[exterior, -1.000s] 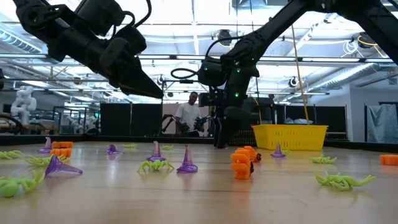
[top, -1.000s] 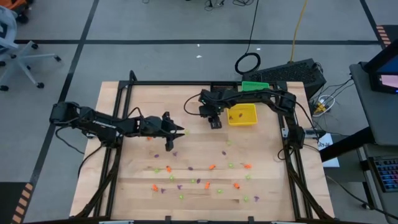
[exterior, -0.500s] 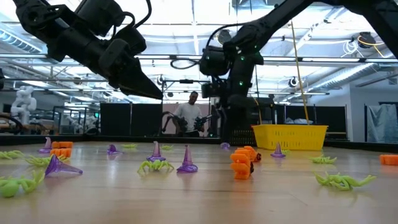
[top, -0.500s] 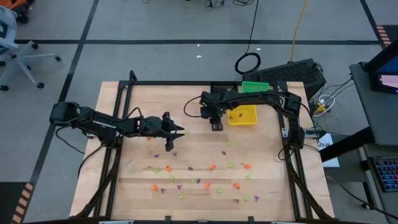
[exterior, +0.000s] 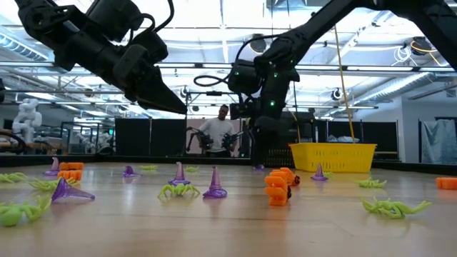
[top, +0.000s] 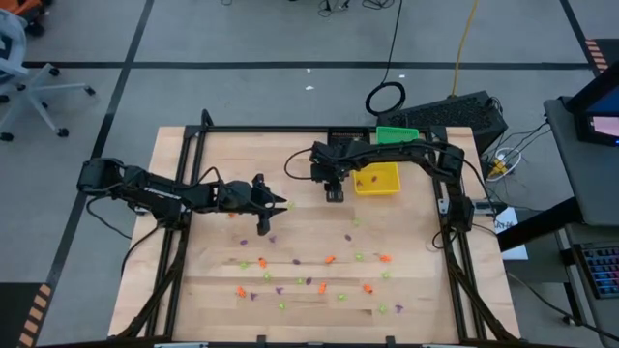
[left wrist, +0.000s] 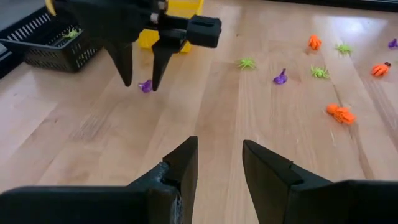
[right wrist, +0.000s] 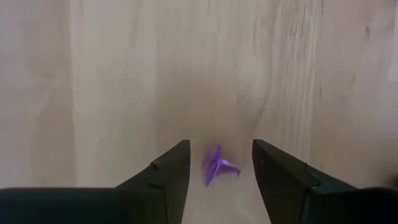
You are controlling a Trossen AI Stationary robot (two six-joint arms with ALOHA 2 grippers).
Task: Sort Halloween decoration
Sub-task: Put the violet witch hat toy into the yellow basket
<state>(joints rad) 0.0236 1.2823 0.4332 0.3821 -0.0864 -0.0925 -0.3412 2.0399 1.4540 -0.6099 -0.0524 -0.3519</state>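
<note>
1. Hanging fingers-down just beside the yellow bin [top: 377,179], the right gripper [right wrist: 216,163] has its jaws apart and empty, straddling one purple trinket [right wrist: 217,165] that lies on the table [top: 309,222] between the fingertips.
2. Left gripper [left wrist: 219,155]: jaws apart, holding nothing, held above the table; ahead of it lie further orange, green and purple trinkets [left wrist: 341,113], and to the left of those the right gripper.
3. Black bin [left wrist: 50,46]: beyond the right gripper as seen from the left wrist, with a green trinket inside.
4. Risk, judged: the purple trinket is tiny and lies tipped over, so closing fingers could push it aside or pinch only its edge, and it could then slip out on the lift.
5. Writing, brands, labels: none legible.
</note>
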